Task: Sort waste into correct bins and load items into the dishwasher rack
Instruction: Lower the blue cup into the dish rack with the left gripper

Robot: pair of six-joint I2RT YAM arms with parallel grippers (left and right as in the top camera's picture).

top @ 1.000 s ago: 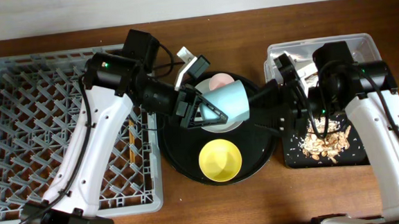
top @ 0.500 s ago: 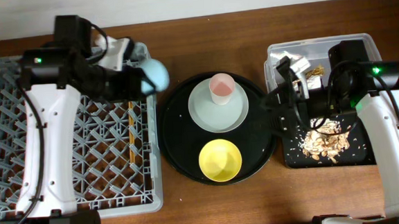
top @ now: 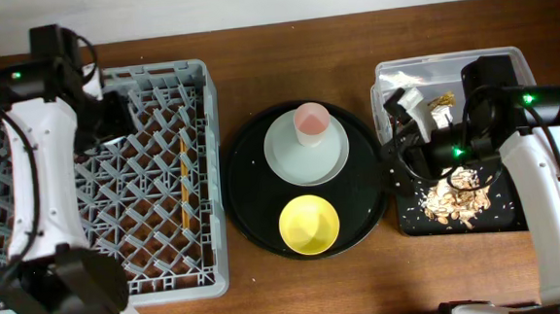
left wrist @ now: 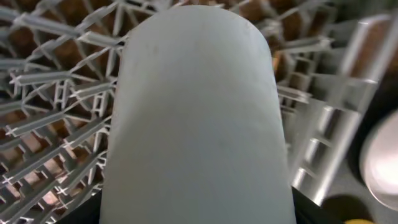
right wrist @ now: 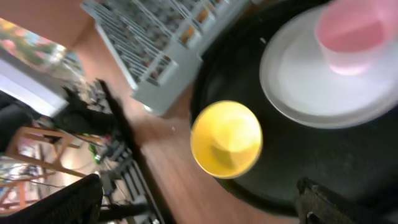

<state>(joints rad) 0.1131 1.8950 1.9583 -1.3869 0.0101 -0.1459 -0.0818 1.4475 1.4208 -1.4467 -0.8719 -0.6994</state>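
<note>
Left gripper (top: 108,117) is over the rear left part of the dishwasher rack (top: 32,250), clenched on the blue cup (left wrist: 196,118). In the left wrist view the cup fills the frame with rack pegs (left wrist: 50,81) behind it. From overhead the cup is hidden under the arm.

Chopsticks (top: 183,182) lie in the rack near its right side.

Round black tray (top: 249,203) sits mid-surface. It holds the grey-green plate (top: 290,161), the pink cup (top: 311,122) upright on the plate, and the yellow bowl (top: 308,223) in front of them.

Right gripper (top: 401,145) is released, fingers (right wrist: 68,205) wide apart with nothing between them. It hangs over the gap between the round tray and the bins. Its camera looks at the bowl (right wrist: 226,138), plate (right wrist: 323,87) and pink cup (right wrist: 354,34).

Clear tub (top: 508,57) at rear right holds the white napkin (top: 411,100) and the gold wrapper (top: 442,98). Black rectangular tray (top: 411,222), touching the tub's front, holds food scraps (top: 453,200).
</note>
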